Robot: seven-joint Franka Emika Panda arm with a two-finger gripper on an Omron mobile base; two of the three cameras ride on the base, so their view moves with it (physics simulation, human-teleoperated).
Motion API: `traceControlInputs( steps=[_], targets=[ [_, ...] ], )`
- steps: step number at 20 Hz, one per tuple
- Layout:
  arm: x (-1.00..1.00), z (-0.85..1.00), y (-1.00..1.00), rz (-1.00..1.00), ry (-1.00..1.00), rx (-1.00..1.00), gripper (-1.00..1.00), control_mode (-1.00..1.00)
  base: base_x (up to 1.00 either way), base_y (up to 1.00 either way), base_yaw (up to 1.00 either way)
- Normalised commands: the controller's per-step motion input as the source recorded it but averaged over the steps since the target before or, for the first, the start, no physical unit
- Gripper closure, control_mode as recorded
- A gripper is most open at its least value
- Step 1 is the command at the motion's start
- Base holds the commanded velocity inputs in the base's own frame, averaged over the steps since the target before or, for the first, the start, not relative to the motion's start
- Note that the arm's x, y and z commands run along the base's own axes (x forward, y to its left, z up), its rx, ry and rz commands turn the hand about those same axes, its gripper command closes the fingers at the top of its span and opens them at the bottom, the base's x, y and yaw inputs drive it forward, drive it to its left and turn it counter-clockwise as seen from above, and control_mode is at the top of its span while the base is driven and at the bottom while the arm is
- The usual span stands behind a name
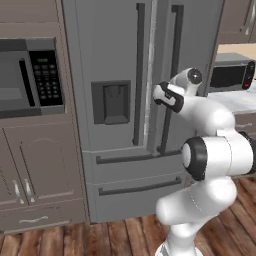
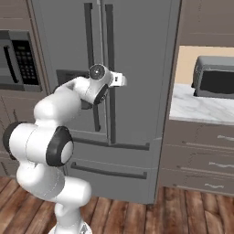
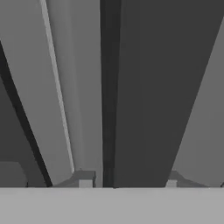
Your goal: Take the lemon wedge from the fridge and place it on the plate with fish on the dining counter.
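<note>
The fridge door handle is seen running vertically, long and dark. It is framed between the parted fingers of the gripper, with a gap only at the left one.

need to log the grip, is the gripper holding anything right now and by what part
The gripper has its fingers either side of the fridge's right door handle, partway up the bar; whether it is clamped cannot be told.

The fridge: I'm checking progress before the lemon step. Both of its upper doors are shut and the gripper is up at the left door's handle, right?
Not quite. The fridge's left door is shut but the right one is slightly ajar, and the gripper is at the right door's handle, not the left's. The left base view shows the arm reaching to that right-hand bar, and the hand view shows the fingertips to either side of a dark handle.
</note>
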Motion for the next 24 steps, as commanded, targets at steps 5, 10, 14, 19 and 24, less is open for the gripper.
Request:
traceControlInputs(
  steps=[5,10,14,19,24],
  targets=[
    [-1.00,0.00,-0.37,-0.10,-0.09,0.00,1.00,-1.00,0.00,0.00,0.00],
    [-1.00,0.00,-0.55,-0.17,-0.05,0.00,1.00,-1.00,0.00,0.00,0.00],
    [-1.00,0.20,-0.48,-0.24,-0.03,0.01,-1.00,-1.00,0.00,0.00,0.00],
    [-0.82,0.84,-0.04,-0.33,0.00,0.00,-1.00,-1.00,0.00,0.00,0.00],
    [-0.70,1.00,0.14,-0.31,-0.04,-0.01,-1.00,-1.00,0.00,0.00,0.00]
  ],
)
